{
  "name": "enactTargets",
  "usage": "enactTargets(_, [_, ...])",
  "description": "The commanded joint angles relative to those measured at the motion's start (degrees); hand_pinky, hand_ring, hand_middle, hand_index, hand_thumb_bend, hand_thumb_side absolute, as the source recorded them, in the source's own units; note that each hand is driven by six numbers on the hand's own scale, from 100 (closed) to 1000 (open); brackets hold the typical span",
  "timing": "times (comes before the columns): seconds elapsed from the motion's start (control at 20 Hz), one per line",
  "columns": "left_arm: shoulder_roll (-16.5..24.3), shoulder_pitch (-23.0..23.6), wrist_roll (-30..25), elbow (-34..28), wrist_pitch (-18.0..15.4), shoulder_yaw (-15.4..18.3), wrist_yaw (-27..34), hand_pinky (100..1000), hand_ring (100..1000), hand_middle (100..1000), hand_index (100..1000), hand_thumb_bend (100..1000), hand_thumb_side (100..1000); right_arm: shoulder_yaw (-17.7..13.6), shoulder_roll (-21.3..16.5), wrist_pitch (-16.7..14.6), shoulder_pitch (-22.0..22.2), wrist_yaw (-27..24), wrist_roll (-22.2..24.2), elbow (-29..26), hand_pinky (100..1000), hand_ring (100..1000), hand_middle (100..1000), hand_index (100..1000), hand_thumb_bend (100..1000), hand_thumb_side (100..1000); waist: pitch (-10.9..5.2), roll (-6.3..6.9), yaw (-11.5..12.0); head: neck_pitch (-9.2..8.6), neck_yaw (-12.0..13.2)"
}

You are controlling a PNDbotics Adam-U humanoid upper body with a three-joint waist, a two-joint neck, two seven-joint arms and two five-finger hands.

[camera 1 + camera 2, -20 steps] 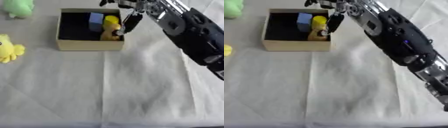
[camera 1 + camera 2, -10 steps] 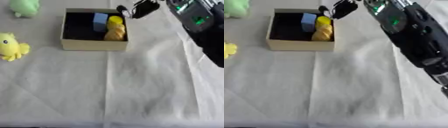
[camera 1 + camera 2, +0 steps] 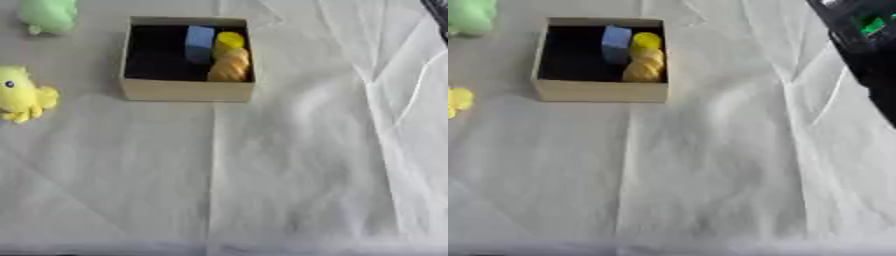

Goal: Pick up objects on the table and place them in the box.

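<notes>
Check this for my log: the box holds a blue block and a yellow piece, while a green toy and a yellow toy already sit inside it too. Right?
Not quite. The left eye view shows the green toy and yellow toy outside the box, on the table; the blue block and yellow piece are inside.

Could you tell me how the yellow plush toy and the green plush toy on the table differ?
The yellow plush toy is bright yellow with a dark eye; the green plush toy is pale green, with no features visible. The yellow one lies nearer the robot, the green one farther. Both sit on the cloth left of the box, outside it.
</notes>
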Motion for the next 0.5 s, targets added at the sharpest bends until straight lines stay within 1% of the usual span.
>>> enactTargets(0.05, [5.26,1.08,-5.72,-4.83,-0.49,0.37,3.6,891,913,865,923,660,389,-3.14,-3.37,0.99,-0.41,-1.26,-2.42,0.15,784,808,773,854,201,398,-2.36,1.39,-0.14,0.24,0.66])
enactTargets(0.25, [7.22,3.63,-11.19,-7.17,0.11,0.4,5.26,902,922,873,929,638,322,-4.16,-3.54,1.51,0.01,-2.36,-4.52,1.93,781,802,767,849,214,405,-2.51,1.72,-0.18,0.24,1.12])
enactTargets(0.3, [7.65,4.24,-12.13,-7.61,0.11,0.4,5.64,903,923,873,929,634,320,-4.16,-3.57,1.49,0.14,-2.3,-4.67,2.15,781,802,767,849,215,404,-2.53,1.76,-0.2,0.24,1.26])
enactTargets(0.5, [9.61,7.35,-15.62,-10.39,0.08,0.55,8.32,909,927,870,922,606,265,-4.15,-3.59,1.37,0.61,-1.75,-4.81,2.48,781,801,767,848,220,405,-2.51,1.93,-0.12,0.24,1.39])
